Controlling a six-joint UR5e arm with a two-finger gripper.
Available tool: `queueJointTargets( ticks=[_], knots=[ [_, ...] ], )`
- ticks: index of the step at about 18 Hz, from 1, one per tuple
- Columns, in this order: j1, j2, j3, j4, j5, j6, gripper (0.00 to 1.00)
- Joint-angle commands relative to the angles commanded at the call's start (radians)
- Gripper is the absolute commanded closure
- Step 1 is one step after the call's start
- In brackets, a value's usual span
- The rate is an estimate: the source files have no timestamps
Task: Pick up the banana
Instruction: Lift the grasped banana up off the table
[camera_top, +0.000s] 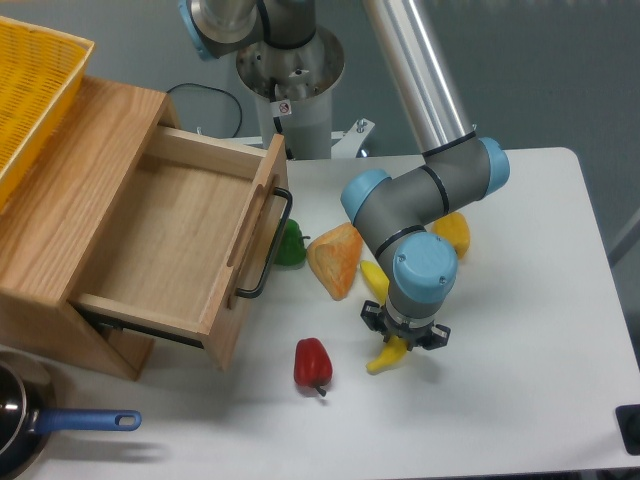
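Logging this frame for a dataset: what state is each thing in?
wooden drawer: pulled open, nothing visible inside
banana: on table, under gripper
gripper: down over banana; fingers visible
red pepper: lying free
orange wedge: lying free

The arm had grey joint housings with light blue round caps, one on the elbow, one on the side and one on the wrist. Its long upper link was a smooth silver tube with a bright shine. The base was a pale metal column with grey and blue joints on top, and it carried a small round red-and-white sticker. The gripper was small and black.
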Motion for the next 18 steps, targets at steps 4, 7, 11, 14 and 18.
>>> queueJointTargets(
  ticks=[4,7,11,14,18],
  knots=[
    [0.002,0.017,0.046,-0.008,-0.002,0.002,0.67],
    [0.002,0.044,0.049,-0.015,-0.003,0.061,0.67],
    [0.0,0.104,0.063,-0.101,-0.003,0.144,0.67],
    [-0.027,0.149,0.055,-0.129,0.003,0.173,0.67],
    [-0.054,0.186,0.049,-0.133,-0.006,0.192,0.67]
  ],
)
